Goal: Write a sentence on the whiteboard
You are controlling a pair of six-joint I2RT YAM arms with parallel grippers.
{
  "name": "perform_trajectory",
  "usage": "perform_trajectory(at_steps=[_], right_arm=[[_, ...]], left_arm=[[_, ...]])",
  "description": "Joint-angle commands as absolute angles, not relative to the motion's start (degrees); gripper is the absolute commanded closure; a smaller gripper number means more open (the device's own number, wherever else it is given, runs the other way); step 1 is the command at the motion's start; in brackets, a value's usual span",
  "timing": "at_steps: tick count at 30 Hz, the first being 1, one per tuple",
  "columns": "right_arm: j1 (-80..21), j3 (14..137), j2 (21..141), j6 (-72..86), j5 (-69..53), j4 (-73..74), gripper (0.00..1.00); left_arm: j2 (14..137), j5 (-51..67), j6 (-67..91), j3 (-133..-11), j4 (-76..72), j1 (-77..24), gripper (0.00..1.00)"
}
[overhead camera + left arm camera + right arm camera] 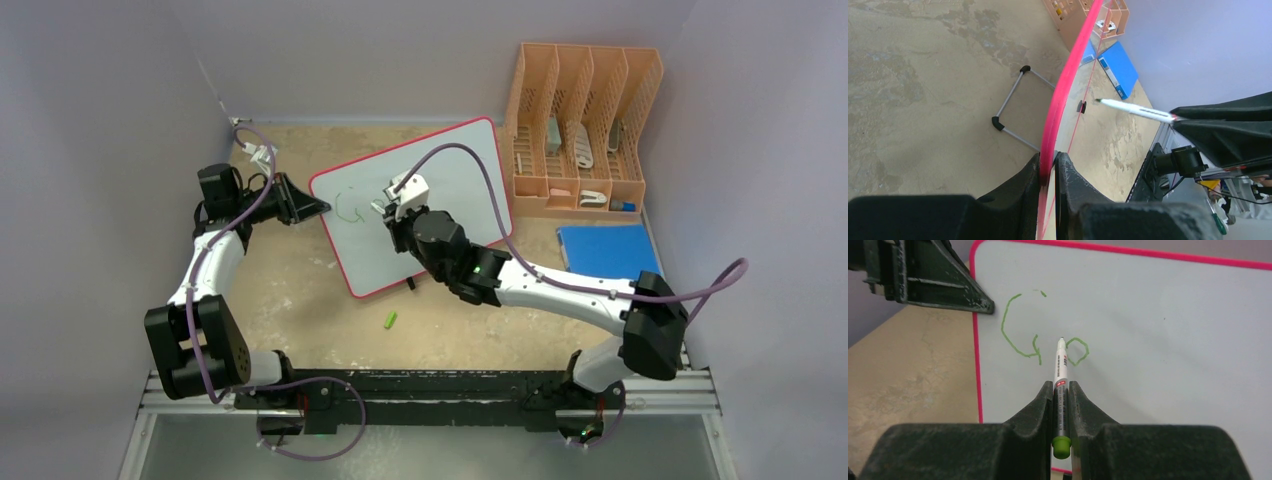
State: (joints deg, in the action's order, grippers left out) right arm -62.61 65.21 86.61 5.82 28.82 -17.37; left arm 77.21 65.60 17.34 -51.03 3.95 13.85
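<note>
Early going: only "Go" of the sentence [1037, 347] shows near the whiteboard's [460, 170] left edge, the rest unwritten; the left gripper [1048, 161] pinches that edge's rim, the right gripper [1061, 388] squeezes the marker [1061, 362], tip just beside the "o"

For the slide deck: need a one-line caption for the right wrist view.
Right gripper aims a green marker at the whiteboard beside green letters "Go"; left gripper clamps the board's edge.

Left tool [1048, 166], right tool [1061, 390]: both clamped.
</note>
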Motion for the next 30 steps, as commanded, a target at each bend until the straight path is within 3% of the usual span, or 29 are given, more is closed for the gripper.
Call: perform_trajectory(at_steps=[1,30], right_arm=[[-62.3,64.8,81.3,4.8,28.0,-22.1,1.00],[-58.3,61.9,80.7,8.5,28.9,-17.2,1.00]], left_arm=[[77.2,63.2,15.9,-51.3,5.3,12.6,1.00],[77.2,63.0,15.8,-51.4,5.5,12.5,1.00]])
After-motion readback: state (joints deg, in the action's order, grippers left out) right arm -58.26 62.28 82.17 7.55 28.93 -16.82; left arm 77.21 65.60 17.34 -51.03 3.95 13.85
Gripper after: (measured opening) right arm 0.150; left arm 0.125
